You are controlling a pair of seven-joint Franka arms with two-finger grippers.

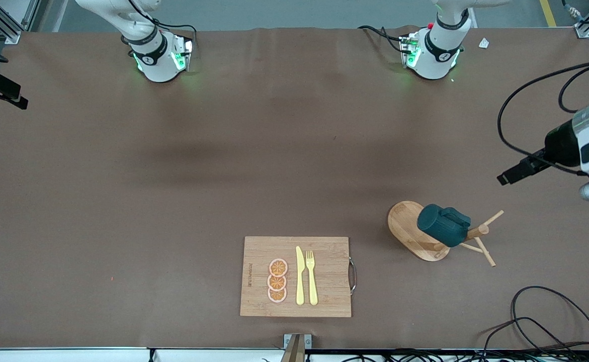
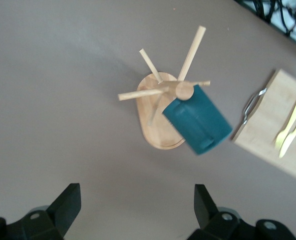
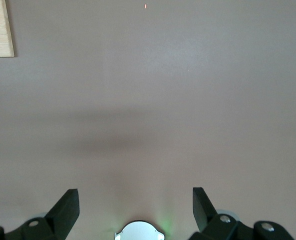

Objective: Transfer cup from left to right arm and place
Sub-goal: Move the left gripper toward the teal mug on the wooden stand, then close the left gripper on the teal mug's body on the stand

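The dark teal cup (image 1: 443, 224) hangs tilted on a peg of a wooden mug tree (image 1: 480, 233) with an oval base (image 1: 404, 218), near the left arm's end of the table. In the left wrist view the cup (image 2: 197, 120) and the mug tree (image 2: 157, 90) lie ahead of my left gripper (image 2: 137, 205), which is open, empty and up in the air. In the front view the left gripper (image 1: 513, 173) is over bare table beside the mug tree. My right gripper (image 3: 136, 207) is open and empty over bare table above its arm's base; it shows at the left edge of the front view.
A wooden cutting board (image 1: 324, 281) with a yellow knife (image 1: 300, 275), a yellow fork (image 1: 311, 276) and three orange slices (image 1: 277, 280) lies near the table's front edge. Black cables (image 1: 545, 322) loop at the front corner by the left arm's end.
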